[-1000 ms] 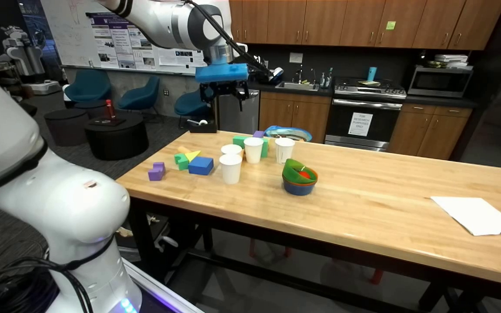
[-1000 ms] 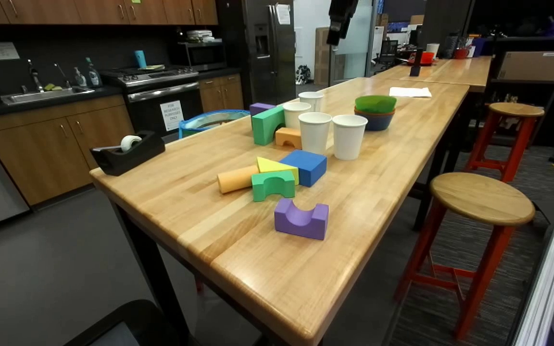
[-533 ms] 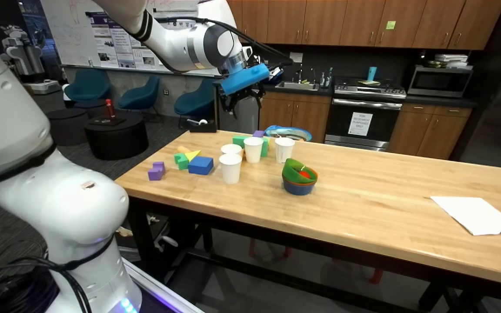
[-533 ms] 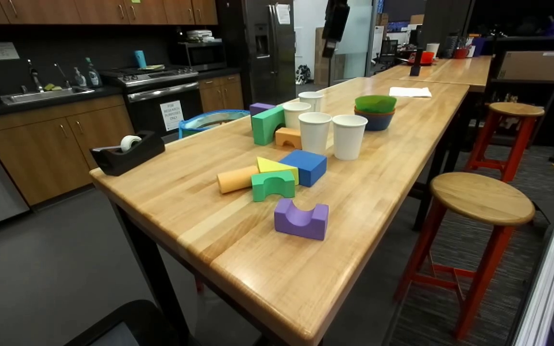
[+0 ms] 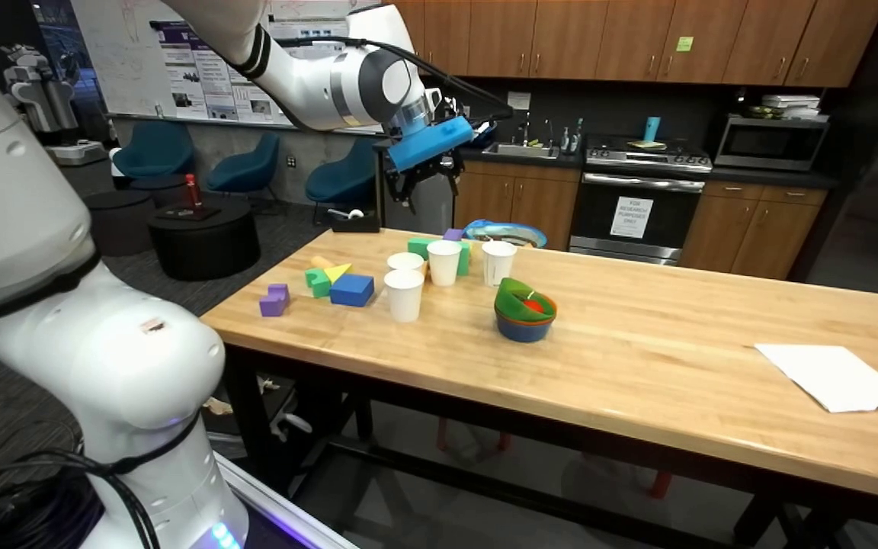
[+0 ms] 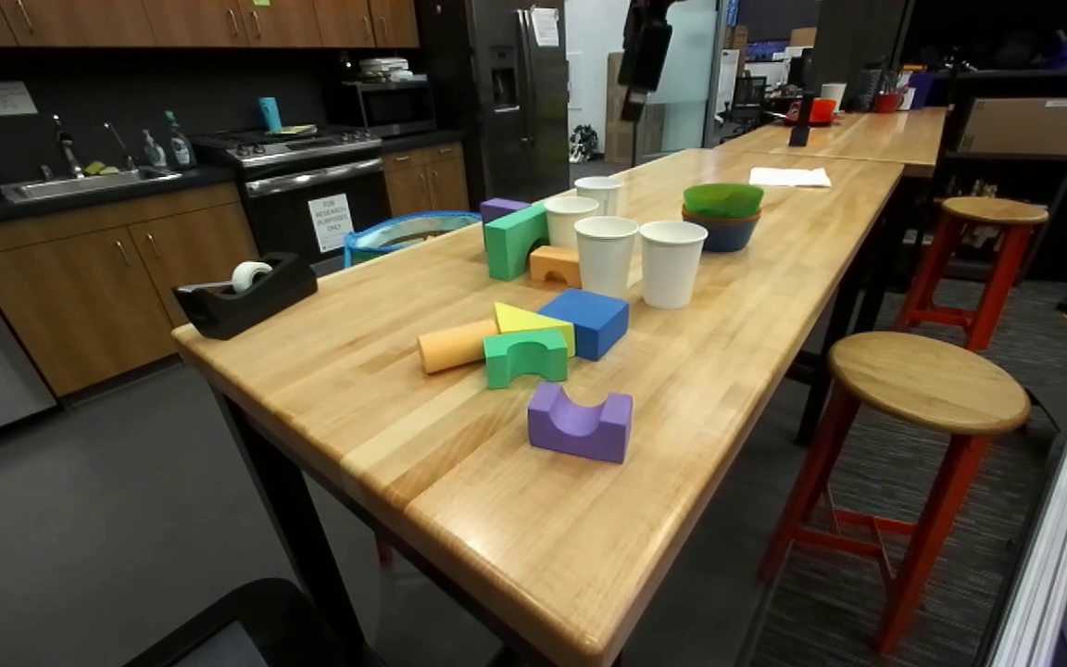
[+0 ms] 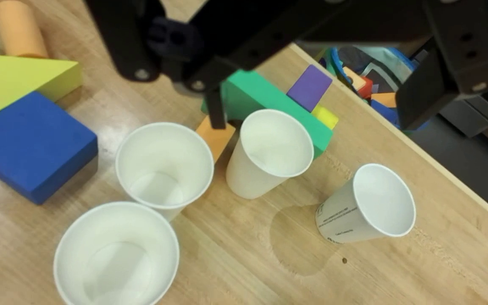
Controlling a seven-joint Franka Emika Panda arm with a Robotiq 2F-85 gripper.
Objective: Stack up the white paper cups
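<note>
Your claw (image 7: 313, 123) hangs tilted above the bench (image 5: 675, 343), spread wide and gripping nothing; in both exterior views it is well apart from the white paper cups (image 5: 445, 263). You have four of these on the bench, each upright, mouth up and unstacked.

In the wrist view, the middle cup (image 7: 267, 154) is the hub of your clock. The printed cup (image 7: 341, 220) stands at 4 o'clock. The inner cup (image 7: 164, 169) is at 9 and the outer cup (image 7: 117, 262) farther off at 8; their rims overlap here, and you cannot tell whether they touch. An orange block (image 7: 219, 142) shows between the inner and middle cups. Beyond the middle cup, at 12, lies a long green block (image 7: 281, 103), with a purple block (image 7: 309, 88) past it at 1. Far out at 9 you see a blue block (image 7: 32, 146), and at 10 a yellow wedge (image 7: 23, 80) and an orange cylinder (image 7: 19, 29).

In an exterior view, at 5 o'clock from the printed cup, a green bowl (image 5: 515, 303) leans over a blue bowl (image 5: 523, 331), with an orange bowl (image 6: 723, 220) between; a flat white sheet (image 5: 835, 377) lies well off at 3 o'clock from them.
</note>
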